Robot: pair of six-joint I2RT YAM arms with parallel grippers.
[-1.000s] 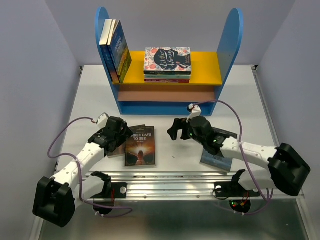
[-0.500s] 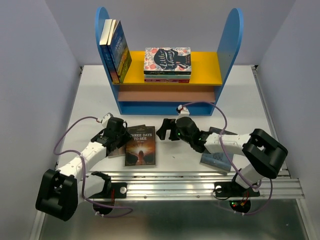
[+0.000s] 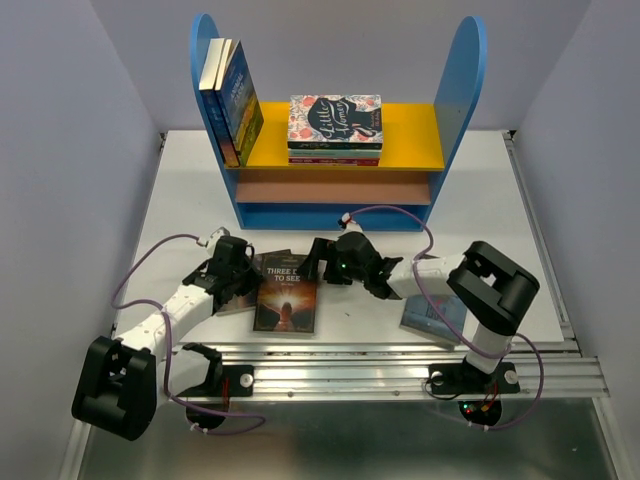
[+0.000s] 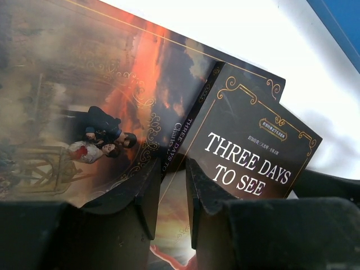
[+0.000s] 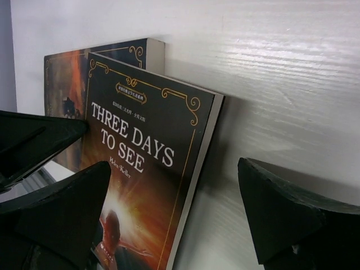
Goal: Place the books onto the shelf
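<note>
From above: Three Days to See [image 3: 285,295] flat on the white worktop [image 3: 180,200], just in front of the shelf [image 3: 460,80]. At its left edge, the left pincer [image 3: 250,280]; at its top right corner, the right pincer [image 3: 318,265]. On the yellow board, two books [image 3: 228,100] upright against the left panel, near a floral stack [image 3: 335,128]. Under the right arm, a blue-grey book [image 3: 430,320] lying flat.

Left wrist: fingers [image 4: 143,191] set narrow, straddling the title book's edge where it overlaps a second dark book [image 4: 84,101]; impossible to tell whether clamped on anything.

Right wrist: fingers [image 5: 270,208] spread wide, one over the cover, the other over bare worktop, gripping nothing.
</note>
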